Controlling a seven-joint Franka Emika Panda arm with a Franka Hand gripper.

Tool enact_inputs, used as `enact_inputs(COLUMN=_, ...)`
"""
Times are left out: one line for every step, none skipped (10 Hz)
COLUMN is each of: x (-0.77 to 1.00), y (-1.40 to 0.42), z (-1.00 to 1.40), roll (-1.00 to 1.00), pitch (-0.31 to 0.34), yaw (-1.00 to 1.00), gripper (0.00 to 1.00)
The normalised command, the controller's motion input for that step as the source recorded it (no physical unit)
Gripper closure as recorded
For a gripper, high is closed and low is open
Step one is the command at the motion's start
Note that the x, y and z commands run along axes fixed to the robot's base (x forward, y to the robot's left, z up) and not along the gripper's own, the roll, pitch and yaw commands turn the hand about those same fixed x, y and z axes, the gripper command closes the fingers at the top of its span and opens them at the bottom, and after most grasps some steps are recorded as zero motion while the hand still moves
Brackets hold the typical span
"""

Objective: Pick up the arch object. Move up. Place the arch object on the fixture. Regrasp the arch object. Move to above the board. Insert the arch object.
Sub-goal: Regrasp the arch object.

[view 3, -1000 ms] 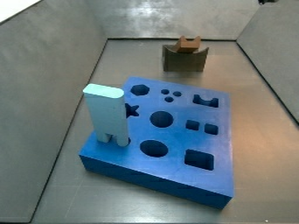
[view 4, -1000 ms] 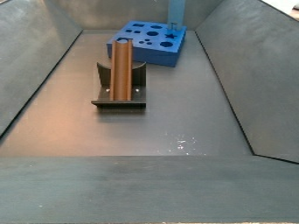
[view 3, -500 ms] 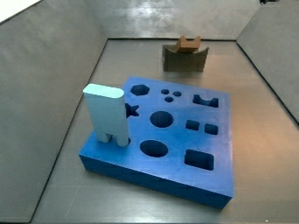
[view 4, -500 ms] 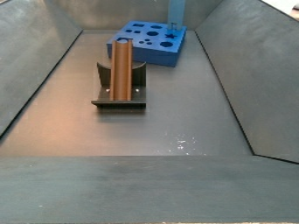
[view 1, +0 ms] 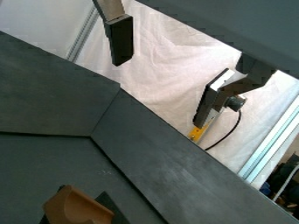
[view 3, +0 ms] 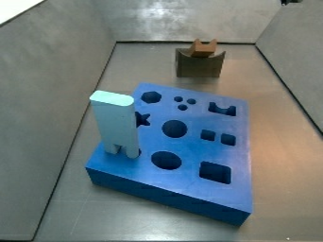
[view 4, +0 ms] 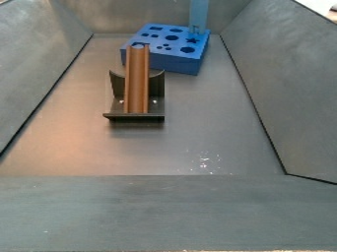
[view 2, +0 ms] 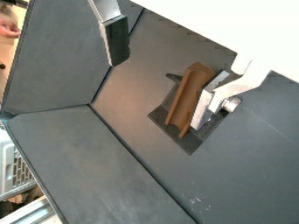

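Observation:
The orange-brown arch object (view 4: 137, 81) rests on the dark fixture (view 4: 134, 112), away from the board; both side views show it (view 3: 202, 45) on the fixture (view 3: 198, 64). The bright-blue board (view 3: 190, 142) with cut-out holes lies on the floor and also shows in a side view (view 4: 168, 51). My gripper (view 2: 163, 74) is open and empty, held above the floor and out of both side views. In a wrist view the arch object (view 2: 187, 101) lies on the fixture (view 2: 176, 133) close beside one finger (view 2: 211, 107), not between the pads. Another wrist view shows the gripper (view 1: 163, 74) and a corner of the arch object (view 1: 73, 208).
A pale blue upright pillar (view 3: 113, 123) stands in the board's near left corner, also seen in a side view (view 4: 198, 14). Grey sloping walls (view 3: 63, 104) enclose the floor (view 4: 198, 138) on all sides.

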Motion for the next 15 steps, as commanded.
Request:
enact_inputs(x=0.22, y=-0.05, z=-0.02, roll=0.13, pitch=0.069, yaw=0.10, gripper=0.00)
enact_inputs(x=0.22, y=-0.05, z=-0.02, roll=0.13, pitch=0.070, yaw=0.10, gripper=0.00)
enact_inputs(x=0.22, y=-0.05, z=-0.02, roll=0.13, pitch=0.070, yaw=0.10, gripper=0.00)
enact_inputs(x=0.22, y=-0.05, z=-0.02, roll=0.13, pitch=0.070, yaw=0.11, gripper=0.00)
enact_inputs(x=0.22, y=-0.05, z=-0.02, roll=0.13, pitch=0.071, yaw=0.11, gripper=0.00)
enact_inputs(x=0.22, y=-0.05, z=-0.02, roll=0.13, pitch=0.071, yaw=0.11, gripper=0.00)
enact_inputs(x=0.22, y=-0.05, z=-0.02, roll=0.13, pitch=0.071, yaw=0.11, gripper=0.00)
enact_inputs(x=0.22, y=-0.05, z=-0.02, roll=0.13, pitch=0.071, yaw=0.11, gripper=0.00)
enact_inputs(x=0.22, y=-0.05, z=-0.02, roll=0.13, pitch=0.071, yaw=0.11, gripper=0.00)
enact_inputs(x=0.22, y=-0.05, z=-0.02, roll=0.13, pitch=0.071, yaw=0.11, gripper=0.00)
enact_inputs(x=0.22, y=-0.05, z=-0.02, roll=0.13, pitch=0.071, yaw=0.11, gripper=0.00)
enact_inputs(x=0.22, y=-0.05, z=-0.02, roll=0.13, pitch=0.071, yaw=0.11, gripper=0.00)
enact_inputs(x=0.09, y=0.05, z=-1.00, roll=0.24, pitch=0.109, yaw=0.16, gripper=0.00)
enact_inputs(x=0.09, y=0.05, z=-1.00, roll=0.24, pitch=0.098, yaw=0.17, gripper=0.00)
enact_inputs(x=0.09, y=0.03, z=-1.00, roll=0.22, pitch=0.080, yaw=0.18, gripper=0.00)
